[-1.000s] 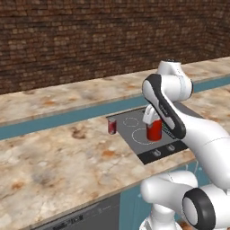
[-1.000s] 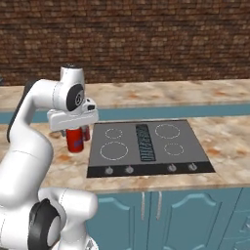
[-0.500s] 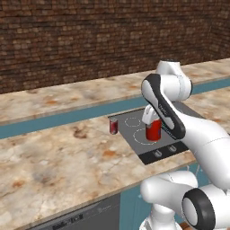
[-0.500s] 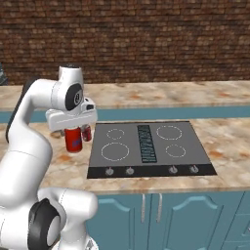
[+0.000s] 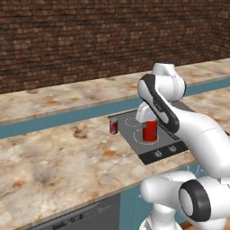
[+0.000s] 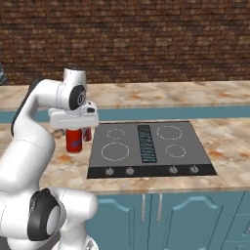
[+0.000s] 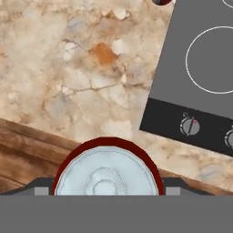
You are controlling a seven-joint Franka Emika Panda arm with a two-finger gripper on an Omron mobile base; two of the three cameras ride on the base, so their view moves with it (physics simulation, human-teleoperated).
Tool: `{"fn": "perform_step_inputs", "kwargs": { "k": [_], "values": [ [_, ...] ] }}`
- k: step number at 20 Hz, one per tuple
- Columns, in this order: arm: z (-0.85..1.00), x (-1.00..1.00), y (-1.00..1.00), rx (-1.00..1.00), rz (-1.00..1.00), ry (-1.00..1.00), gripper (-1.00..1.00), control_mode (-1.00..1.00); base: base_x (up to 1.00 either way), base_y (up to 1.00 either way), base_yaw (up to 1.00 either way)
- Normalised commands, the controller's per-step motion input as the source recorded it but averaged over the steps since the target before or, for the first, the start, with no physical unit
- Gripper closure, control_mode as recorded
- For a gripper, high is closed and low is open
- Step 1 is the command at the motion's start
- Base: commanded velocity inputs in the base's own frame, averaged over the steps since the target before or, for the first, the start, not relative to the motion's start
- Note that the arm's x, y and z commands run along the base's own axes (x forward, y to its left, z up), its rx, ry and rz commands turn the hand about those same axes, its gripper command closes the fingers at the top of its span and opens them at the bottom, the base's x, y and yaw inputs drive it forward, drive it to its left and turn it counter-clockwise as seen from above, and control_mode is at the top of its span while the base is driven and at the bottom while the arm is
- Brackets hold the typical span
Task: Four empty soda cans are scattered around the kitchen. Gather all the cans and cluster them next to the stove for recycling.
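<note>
My gripper (image 6: 74, 133) is shut on a red soda can (image 6: 74, 141) with a silver top, held upright well above the beige counter's front edge, short of the black stove's near left corner. From the left base the held soda can (image 5: 150, 131) hangs below the gripper (image 5: 148, 120), in front of the stove (image 5: 165, 144). A second soda can (image 5: 113, 126) stands on the counter by the stove's far left corner, partly behind the held one (image 6: 87, 134). Looking down the hand, the can's silver top (image 7: 107, 175) sits between the fingers, with the stove (image 7: 182, 68) to the right.
The stove's knobs (image 7: 189, 126) line its front strip. Marbled counter (image 5: 67, 157) spreads to the left, with the counter's front edge and a wooden floor (image 7: 22, 154) below. A raised back counter (image 5: 67, 96) and a brick wall stand behind.
The gripper with the can has drifted slightly left and down in the left base view; the second can has not moved.
</note>
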Motion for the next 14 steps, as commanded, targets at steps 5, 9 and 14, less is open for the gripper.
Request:
{"fn": "perform_step_inputs", "kwargs": {
  "k": [5,9,14],
  "values": [
    [-0.18,0.20,0.24,-0.01,-0.47,0.06,1.00,-1.00,0.00,0.00,0.00],
    [-0.19,0.17,0.17,0.00,-0.18,-0.04,1.00,-1.00,0.00,0.00,0.00],
    [-0.19,0.01,-0.03,0.00,-0.01,-0.11,1.00,-1.00,0.00,0.00,0.00]
  ]
}}
